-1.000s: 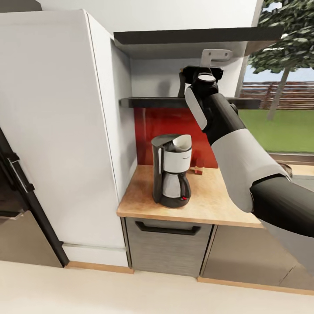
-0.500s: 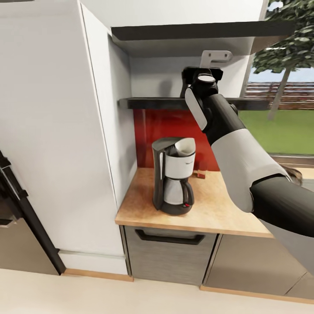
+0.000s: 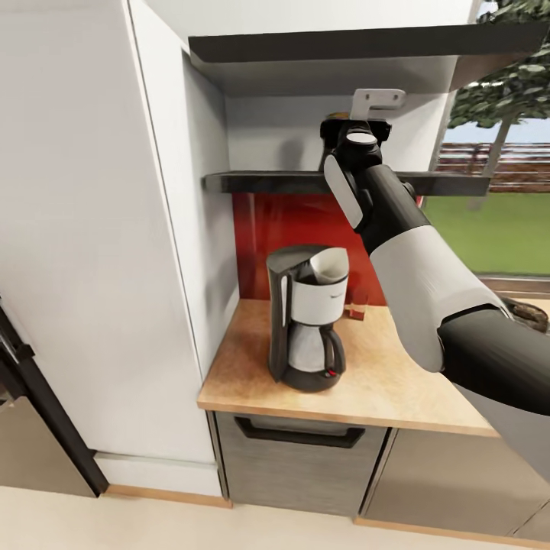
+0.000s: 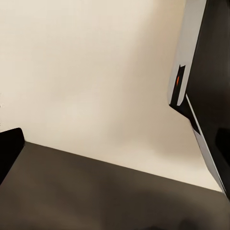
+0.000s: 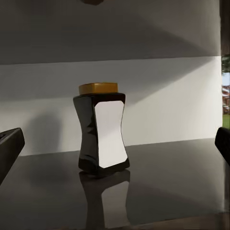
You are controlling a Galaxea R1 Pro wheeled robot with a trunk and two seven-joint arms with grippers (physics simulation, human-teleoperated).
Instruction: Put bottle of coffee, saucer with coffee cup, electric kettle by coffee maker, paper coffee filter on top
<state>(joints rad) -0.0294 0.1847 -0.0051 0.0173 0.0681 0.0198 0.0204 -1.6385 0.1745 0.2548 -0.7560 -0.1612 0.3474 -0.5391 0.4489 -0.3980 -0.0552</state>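
Facing one bottle of coffee (image 5: 101, 129), right hand (image 5: 115, 143) spread open; one coffee maker (image 3: 307, 319) below.

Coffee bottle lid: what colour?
Amber-yellow, on the bottle of coffee; clearest in the right wrist view.

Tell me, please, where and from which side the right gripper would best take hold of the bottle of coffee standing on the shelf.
Probably at the narrow waist of the bottle of coffee, coming in level from the open front of the shelf. It stands upright and pinches in at mid-height, so fingers closing there from either side should seat well. The right wrist view shows the two fingertips spread wide, with the bottle between them but farther back.
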